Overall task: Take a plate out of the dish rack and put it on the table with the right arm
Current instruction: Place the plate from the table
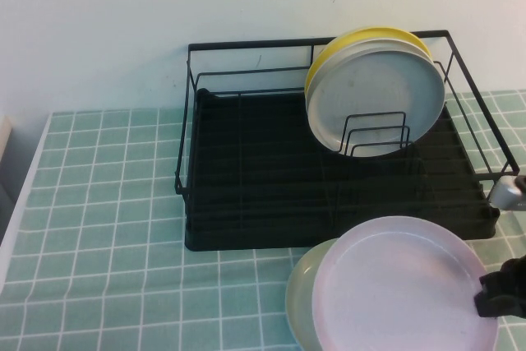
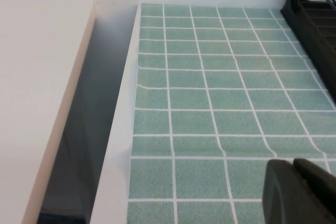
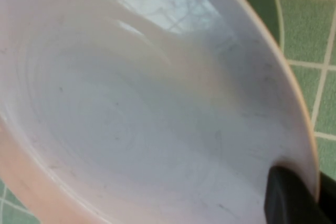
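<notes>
Along the left edge of the table (image 1: 107,228): bare mint-green cloth with a white grid, ending at a white border strip. Left gripper (image 2: 302,192) seen only in the left wrist view, as a dark finger tip well above the cloth near that left edge; cannot tell whether parted or closed. Not seen in the high view.

Toward the middle and rear edge: black wire dish rack (image 1: 246,178) on its black tray base, standing against the white wall. Left part of the rack vacant. In its right rear part, three plates on edge, leaning back behind a low wire divider: a grey plate (image 1: 374,100) in front, a whitish plate just behind it, then a yellow plate, only the upper rims of these two showing.

Near the front right corner, in front of the rack: pale pink plate (image 1: 403,285), out of the rack, face up, overlapping a light green plate (image 1: 300,297) beneath it, of which only the left rim shows. Cannot tell whether resting on it or held just above.

At the right edge: right gripper (image 1: 500,295), black fingers clamped on the right rim of the pink plate; one finger (image 3: 291,200) lying over the rim in the right wrist view.
</notes>
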